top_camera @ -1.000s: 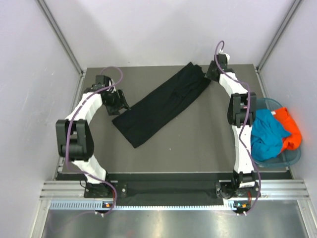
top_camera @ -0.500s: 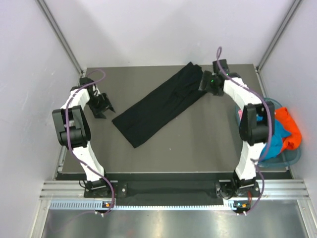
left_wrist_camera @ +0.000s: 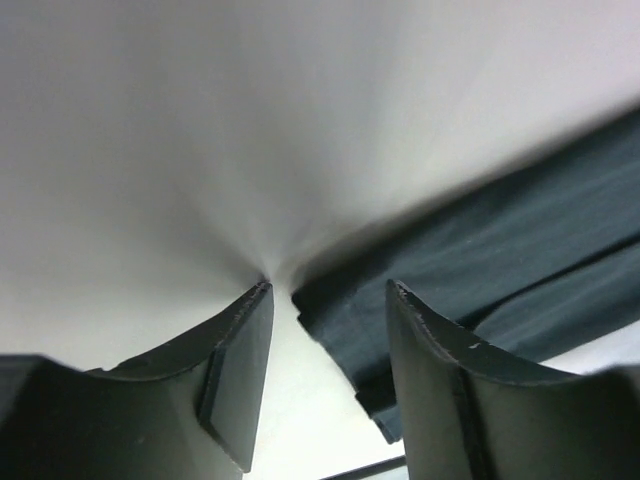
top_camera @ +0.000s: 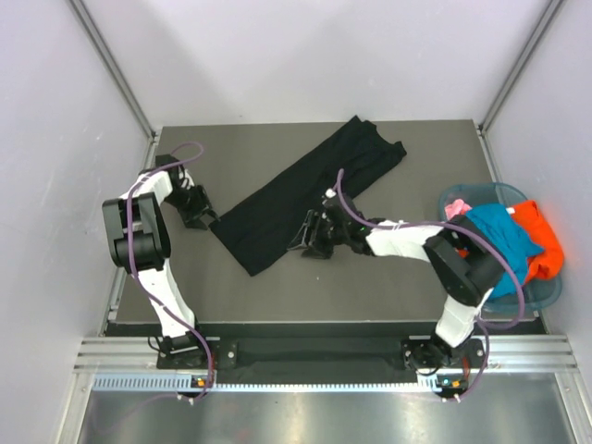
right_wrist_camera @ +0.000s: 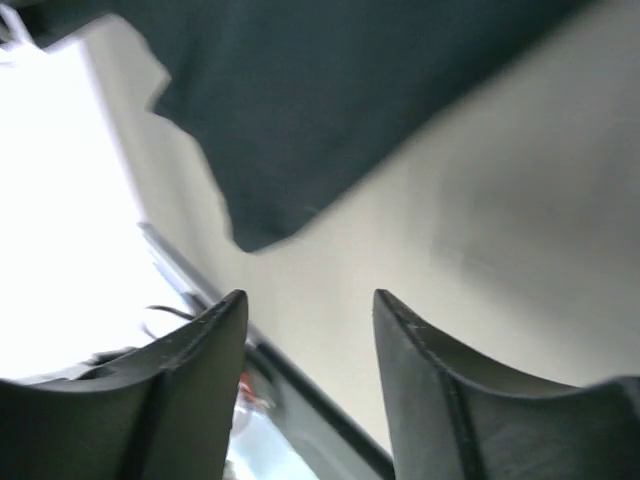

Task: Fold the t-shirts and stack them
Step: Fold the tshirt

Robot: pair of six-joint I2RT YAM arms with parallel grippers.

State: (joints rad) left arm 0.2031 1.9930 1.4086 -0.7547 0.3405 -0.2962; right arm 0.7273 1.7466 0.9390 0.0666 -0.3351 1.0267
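The black t-shirt lies on the table as a long folded strip, running diagonally from near left to far right. My left gripper is open and low at the strip's near-left corner. In the left wrist view that corner lies between and beyond the fingers of my left gripper. My right gripper is open and empty beside the strip's near long edge. In the right wrist view the shirt lies ahead of the right gripper, apart from it.
A translucent blue-green basket stands on the table at its right edge and holds a teal shirt, an orange shirt and a bit of pink cloth. Grey table; walls on three sides.
My right arm has swung from the shirt's far right end down to the middle of its near edge. My left gripper has moved back in towards the near-left corner.
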